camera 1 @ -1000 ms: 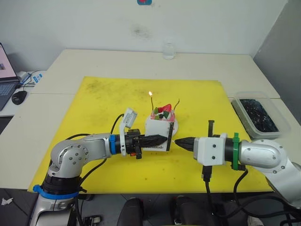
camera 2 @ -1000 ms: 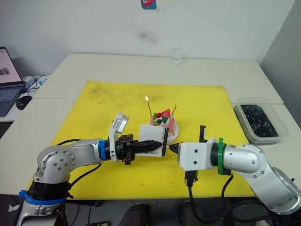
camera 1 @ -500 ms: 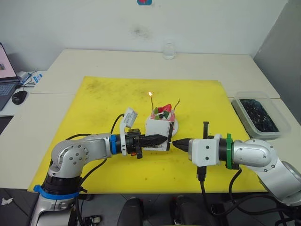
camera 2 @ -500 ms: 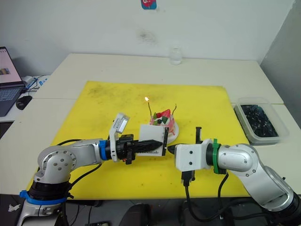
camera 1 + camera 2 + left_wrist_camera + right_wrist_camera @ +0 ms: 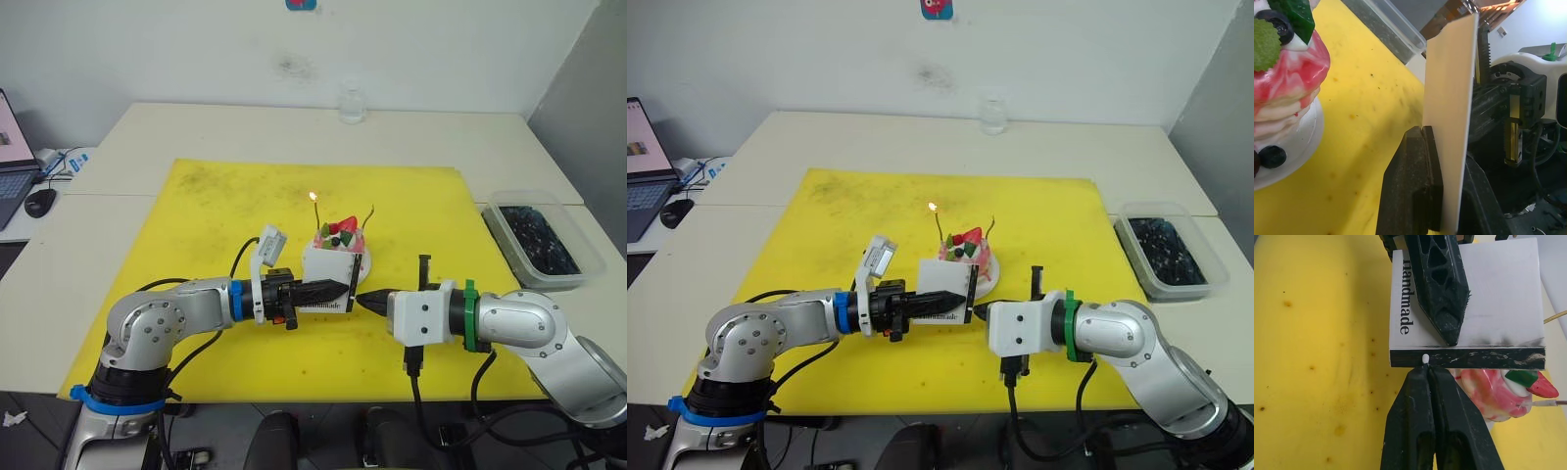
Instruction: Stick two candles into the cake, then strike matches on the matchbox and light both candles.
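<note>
Left gripper (image 5: 338,288) pinched the matchbox (image 5: 1464,303) upright, just in front of the cake (image 5: 340,238). Right gripper (image 5: 1426,369), pressed together on a match (image 5: 1425,358), had its white head touching the black strip. One candle (image 5: 316,208) burned, the other (image 5: 369,214) didn't. Striking well probably needed a firm, quick drag along the strip, box held steady.

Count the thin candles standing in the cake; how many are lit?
2 thin pale candles stand in the pink layered cake: the lit one on its left side, the unlit one on its right.

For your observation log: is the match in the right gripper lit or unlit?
Unlit. The match in the right gripper shows a white head and no flame, touching the matchbox striking strip.
</note>
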Robot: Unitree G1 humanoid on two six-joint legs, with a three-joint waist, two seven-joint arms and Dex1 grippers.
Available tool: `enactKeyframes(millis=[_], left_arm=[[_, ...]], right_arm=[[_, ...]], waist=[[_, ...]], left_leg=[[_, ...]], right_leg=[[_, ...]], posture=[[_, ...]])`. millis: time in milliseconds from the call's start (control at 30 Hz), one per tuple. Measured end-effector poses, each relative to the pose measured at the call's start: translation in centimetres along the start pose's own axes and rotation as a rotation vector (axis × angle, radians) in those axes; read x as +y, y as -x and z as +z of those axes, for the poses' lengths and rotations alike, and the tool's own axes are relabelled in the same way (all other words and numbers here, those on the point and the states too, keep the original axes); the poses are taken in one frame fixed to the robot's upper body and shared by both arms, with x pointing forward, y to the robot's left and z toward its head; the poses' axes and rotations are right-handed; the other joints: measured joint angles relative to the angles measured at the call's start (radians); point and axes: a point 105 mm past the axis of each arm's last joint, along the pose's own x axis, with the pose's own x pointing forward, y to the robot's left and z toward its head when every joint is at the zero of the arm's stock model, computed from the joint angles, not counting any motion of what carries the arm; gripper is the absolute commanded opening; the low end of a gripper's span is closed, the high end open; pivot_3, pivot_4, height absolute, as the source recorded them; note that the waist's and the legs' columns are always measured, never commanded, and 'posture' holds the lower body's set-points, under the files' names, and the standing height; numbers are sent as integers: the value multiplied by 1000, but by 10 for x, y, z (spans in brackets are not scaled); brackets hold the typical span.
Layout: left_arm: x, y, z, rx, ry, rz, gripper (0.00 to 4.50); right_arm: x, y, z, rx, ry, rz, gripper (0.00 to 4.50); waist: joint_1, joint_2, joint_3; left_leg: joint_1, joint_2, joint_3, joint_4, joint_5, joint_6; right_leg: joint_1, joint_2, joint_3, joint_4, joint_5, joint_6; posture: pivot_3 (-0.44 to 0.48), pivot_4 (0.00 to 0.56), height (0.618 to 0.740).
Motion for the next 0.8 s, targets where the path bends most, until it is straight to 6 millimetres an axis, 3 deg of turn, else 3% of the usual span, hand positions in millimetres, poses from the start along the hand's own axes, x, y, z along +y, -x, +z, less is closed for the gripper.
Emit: enactKeyframes(millis=[367, 433, 500, 600, 667, 800], left_arm=[[0, -3, 4, -44, 45, 18, 0], [-9, -9, 28, -109, 33, -35, 0], [-41, -12, 72, -174, -102, -147, 0], [-62, 13, 127, -269, -294, -112, 0], [-63, 24, 138, -287, -329, -78, 0], [-51, 31, 125, -245, -277, -34, 0]], right_arm=[[-4, -8, -3, 16, 12, -19, 23], [0, -9, -7, 31, 19, 9, 23], [16, -16, -8, 22, 4, 90, 23], [22, -11, -13, 41, 2, 129, 23], [20, -8, -14, 43, -8, 125, 23], [8, 0, -8, 32, -23, 66, 23]], waist=[[0, 0, 0], [5, -3, 1], [14, -6, 3], [12, -5, 3], [3, -5, 3], [1, -5, 3]], left_leg=[[0, 0, 0, 0, 0, 0], [-1, 0, -2, 1, 0, 0], [-2, 0, -2, 3, 0, 0], [1, -2, 2, 1, 0, 0], [1, -1, 2, 1, 0, 0], [0, 1, 0, 0, 0, 0]], right_leg=[[0, 0, 0, 0, 0, 0], [0, 0, -2, 1, 0, 1], [0, 1, -5, 1, 1, 1], [1, 3, 0, 0, 1, 1], [1, 2, 1, 0, 0, 2], [0, 0, 1, 0, 0, 3]], posture=[[0, 150, 740], [0, 150, 740], [0, 150, 740], [0, 150, 740], [0, 150, 740], [0, 150, 740]])
